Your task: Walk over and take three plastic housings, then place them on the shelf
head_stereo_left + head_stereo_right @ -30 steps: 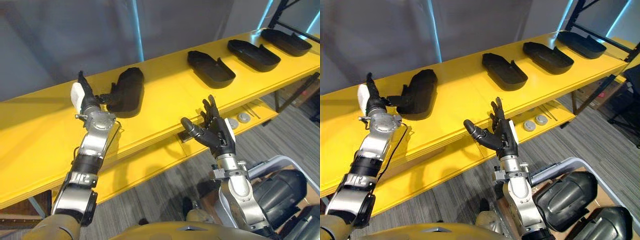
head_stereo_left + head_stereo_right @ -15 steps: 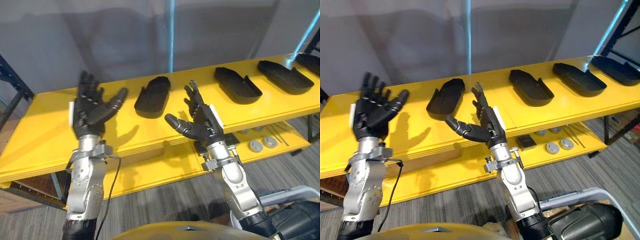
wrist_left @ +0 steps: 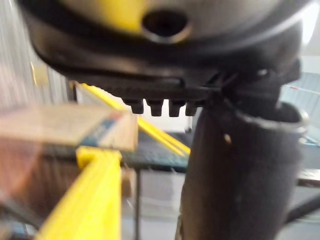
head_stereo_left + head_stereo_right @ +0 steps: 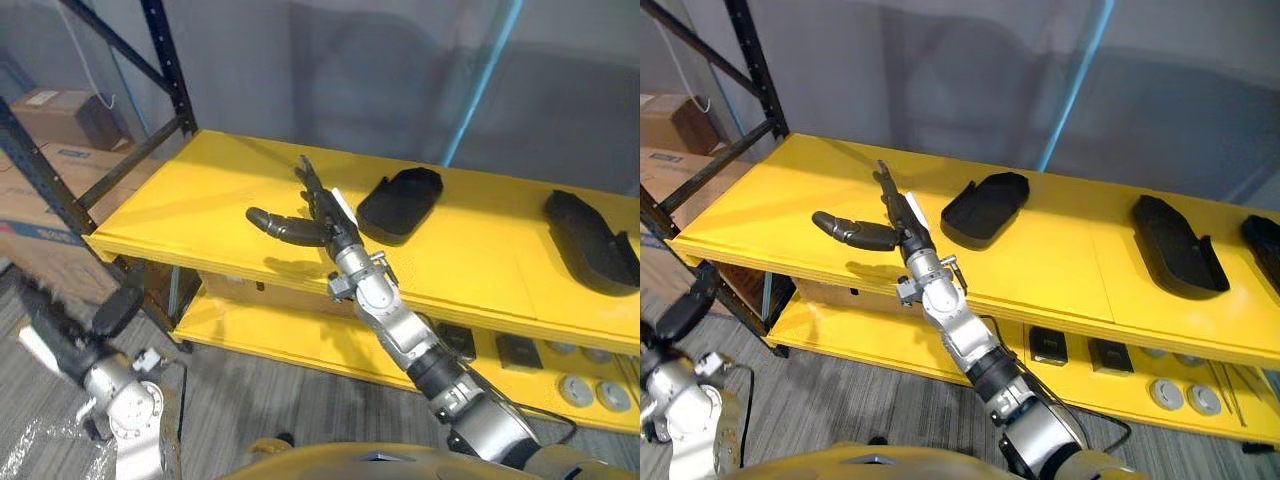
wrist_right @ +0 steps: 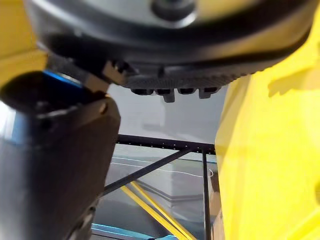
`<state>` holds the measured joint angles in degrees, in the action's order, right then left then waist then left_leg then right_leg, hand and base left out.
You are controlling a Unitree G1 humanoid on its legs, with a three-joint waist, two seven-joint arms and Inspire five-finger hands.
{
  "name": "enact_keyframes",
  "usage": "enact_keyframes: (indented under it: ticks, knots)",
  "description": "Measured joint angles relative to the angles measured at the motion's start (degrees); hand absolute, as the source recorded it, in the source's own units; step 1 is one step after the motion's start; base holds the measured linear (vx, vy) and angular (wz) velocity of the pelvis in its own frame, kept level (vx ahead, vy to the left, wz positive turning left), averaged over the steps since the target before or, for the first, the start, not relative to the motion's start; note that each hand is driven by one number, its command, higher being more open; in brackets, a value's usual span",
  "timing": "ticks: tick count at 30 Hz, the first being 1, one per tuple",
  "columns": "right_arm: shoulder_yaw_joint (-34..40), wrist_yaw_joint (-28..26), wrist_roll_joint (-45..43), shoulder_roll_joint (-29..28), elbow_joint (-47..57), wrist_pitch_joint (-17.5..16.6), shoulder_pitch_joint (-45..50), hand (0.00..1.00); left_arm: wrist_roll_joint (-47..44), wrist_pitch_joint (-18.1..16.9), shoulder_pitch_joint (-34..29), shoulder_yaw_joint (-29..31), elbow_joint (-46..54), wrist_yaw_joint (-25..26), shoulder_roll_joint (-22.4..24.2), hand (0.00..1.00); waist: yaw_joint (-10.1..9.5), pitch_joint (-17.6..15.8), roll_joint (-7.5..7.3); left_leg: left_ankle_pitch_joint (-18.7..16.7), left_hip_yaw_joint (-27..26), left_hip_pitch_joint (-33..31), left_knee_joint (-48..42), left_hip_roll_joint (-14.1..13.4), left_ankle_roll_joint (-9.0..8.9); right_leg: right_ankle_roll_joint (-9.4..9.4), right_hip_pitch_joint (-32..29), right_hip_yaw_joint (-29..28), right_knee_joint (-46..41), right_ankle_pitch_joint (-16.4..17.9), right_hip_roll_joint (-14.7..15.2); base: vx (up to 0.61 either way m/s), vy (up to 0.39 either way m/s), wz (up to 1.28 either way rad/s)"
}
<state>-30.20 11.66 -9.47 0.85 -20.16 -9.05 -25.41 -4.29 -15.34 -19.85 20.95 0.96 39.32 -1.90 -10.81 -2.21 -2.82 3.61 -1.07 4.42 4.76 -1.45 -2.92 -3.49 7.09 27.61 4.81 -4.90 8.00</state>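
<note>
Two black plastic housings lie on the yellow shelf's top board (image 4: 200, 200): one (image 4: 400, 203) near the middle, another (image 4: 590, 240) further right. In the right eye view, a third housing (image 4: 1265, 240) peeks in at the right edge. My right hand (image 4: 325, 215) is held over the board just left of the nearest housing, open and empty, thumb (image 4: 275, 225) stretched out leftward. At the lower left, my left hand (image 4: 55, 335) is open and empty, away from the shelf.
Black shelf uprights (image 4: 165, 60) rise at the left, with cardboard boxes (image 4: 50, 110) behind them. The lower yellow board carries dark blocks (image 4: 455, 340) and round grey discs (image 4: 580, 390). Clear plastic wrap (image 4: 50, 460) lies on the floor at the lower left.
The camera has swung left along the shelf. My left hand swung out to the left, away from the shelf. My right hand reached out over the top board.
</note>
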Motion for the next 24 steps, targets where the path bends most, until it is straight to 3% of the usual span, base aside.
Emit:
enact_keyframes:
  ticks: [3,4,7,11,13,19,22,24]
  knots:
    - [-1.91,3.9,-0.08,-1.82,-3.11,2.67,-3.41,1.0,1.53,-1.1,-0.8,2.33,-12.15,2.34,-0.02,1.0,-0.32,-0.13,-0.32,-0.12,0.16,-0.12,-0.04,-0.11,-0.15,0.38,-0.01,0.22,0.02,0.47,-0.07,0.02,0.004,0.02]
    - [-3.15,7.78,-0.03,-3.26,-6.67,4.71,-5.01,1.0,0.24,-2.47,-0.8,2.47,-18.71,2.07,-0.1,1.0,-0.63,-0.16,-0.32,-0.44,0.47,-0.52,-0.64,-0.19,-0.29,0.4,-0.05,0.25,0.02,0.49,-0.14,0.03,0.007,0.04]
    - [-3.05,12.64,-0.12,-5.24,-12.05,6.56,-5.76,1.0,-0.28,-3.48,-0.76,1.67,-24.73,-0.87,0.0,1.0,-1.69,-0.46,-0.14,-1.11,0.63,-1.12,-1.94,-0.31,-0.48,0.41,-0.06,0.33,0.02,0.49,-0.25,0.01,0.001,0.02]
    - [-2.44,19.32,0.13,-6.89,-17.24,7.58,-5.88,1.0,-7.12,-3.29,-1.03,-2.41,-33.77,-16.09,-0.06,1.0,-1.82,-3.57,1.99,-2.36,0.51,-2.15,-4.75,-0.53,-0.61,0.53,0.0,-0.17,0.01,0.55,-0.41,-0.01,0.006,-0.05]
    - [-2.18,19.88,0.3,-7.05,-17.24,7.42,-7.03,1.0,-10.12,-2.12,-0.92,-6.72,-37.65,-23.65,-0.24,1.0,-1.52,-4.58,3.51,-2.65,-0.18,-2.1,-5.34,-0.72,-0.75,0.48,-0.09,-1.03,0.01,0.49,-0.56,-0.01,0.021,-0.19]
    - [-1.44,20.73,6.53,-8.11,-17.82,7.68,-7.41,1.0,-20.94,3.66,-0.65,-15.76,-41.75,-44.14,-0.37,1.0,-0.27,-6.08,5.15,-3.2,-1.17,-1.98,-5.59,-1.53,-1.1,0.25,-0.63,-1.78,-0.01,0.73,-1.21,0.02,-0.005,-0.1]
    - [-0.11,20.97,8.22,-8.51,-17.82,7.48,-7.5,1.0,-23.66,4.61,-0.27,-19.83,-42.76,-50.49,-0.82,1.0,-0.02,-6.71,6.09,-3.23,-2.33,-1.88,-5.59,-1.52,-0.71,0.06,-0.91,-2.86,-0.28,0.53,-1.1,0.06,0.028,-0.17]
    - [0.72,21.51,9.08,-8.54,-17.81,7.04,-7.75,1.0,-25.49,4.67,0.31,-22.13,-43.28,-51.85,-1.77,1.0,0.14,-7.51,7.28,-3.17,-2.57,-1.84,-5.57,-1.41,-0.63,0.14,-0.94,-2.93,-0.28,0.3,-0.97,0.02,0.014,-0.05]
